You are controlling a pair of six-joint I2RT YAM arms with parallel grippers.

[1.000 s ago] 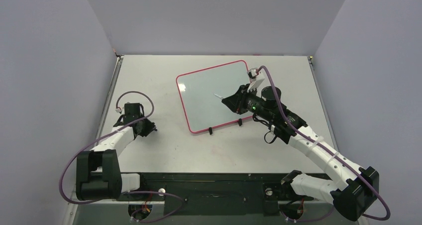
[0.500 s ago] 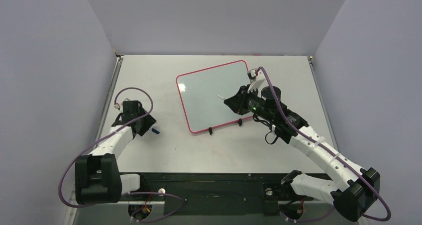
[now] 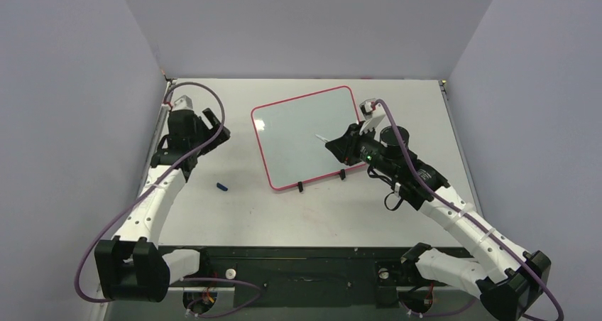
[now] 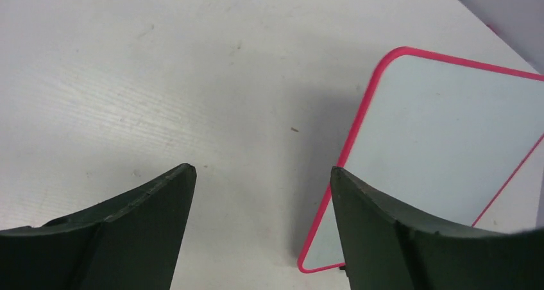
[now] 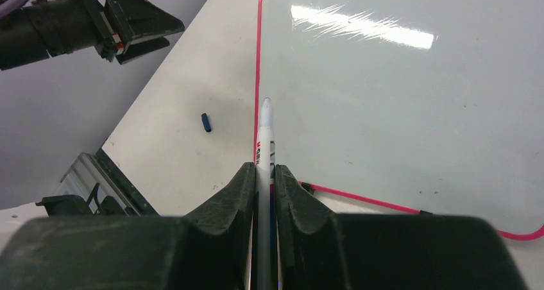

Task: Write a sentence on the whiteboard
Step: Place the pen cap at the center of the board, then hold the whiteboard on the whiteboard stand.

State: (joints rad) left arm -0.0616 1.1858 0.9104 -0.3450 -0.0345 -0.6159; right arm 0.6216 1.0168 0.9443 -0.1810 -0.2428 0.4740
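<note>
The whiteboard (image 3: 302, 133), white with a thin red rim, lies tilted in the middle of the table. Its surface (image 5: 398, 97) is blank and no sentence shows on it. My right gripper (image 3: 339, 145) is shut on a white marker (image 5: 264, 136), whose uncapped tip hangs over the board near its middle. My left gripper (image 3: 216, 129) stands open and empty above the table, left of the board. The board's red corner (image 4: 442, 155) appears past the left gripper's right finger (image 4: 385, 219). The left gripper (image 5: 141, 30) is also seen in the right wrist view.
A small blue marker cap (image 3: 222, 187) lies on the table left of the board's near corner, also seen as the cap (image 5: 206, 122). Two black clips (image 3: 300, 187) sit on the board's near edge. Grey walls close in the table on three sides.
My left gripper opened, let go of the blue cap, which now lies on the table, then rose and swung toward the back left. The right gripper with the marker shifted slightly right.
</note>
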